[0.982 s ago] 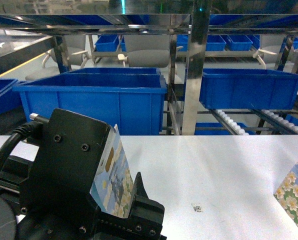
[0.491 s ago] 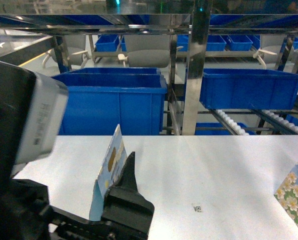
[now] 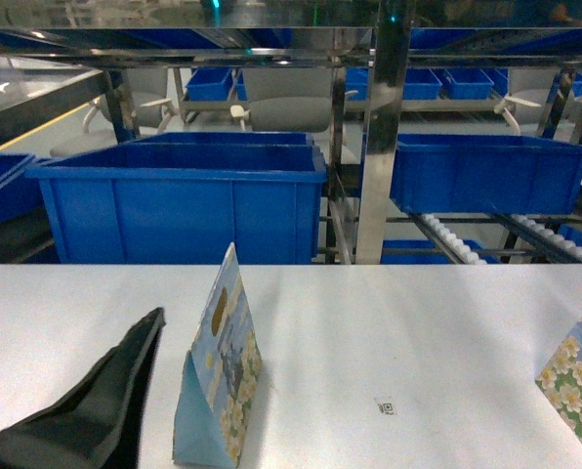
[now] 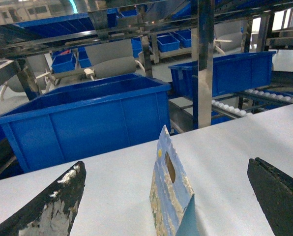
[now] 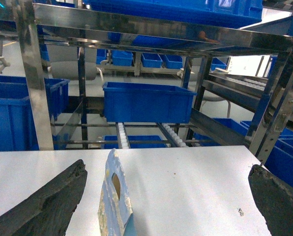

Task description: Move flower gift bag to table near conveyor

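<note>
Paper flower gift bag, triangular, stands upright on the matte table. Left gripper has let go, fingers spread wide; at 8 o'clock one finger remains. Right gripper gapes empty.

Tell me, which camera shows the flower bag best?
The head view: the bag stands whole on the table, daisy face visible. The left wrist view and right wrist view show mostly its edge and handle hole, bottom cut off.

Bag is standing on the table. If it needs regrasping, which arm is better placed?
Left, probably. Its open pincer frames the flower gift bag centrally, and one of its fingers lies just beside the bag in the head view. The right pincer has the bag off-centre.
</note>
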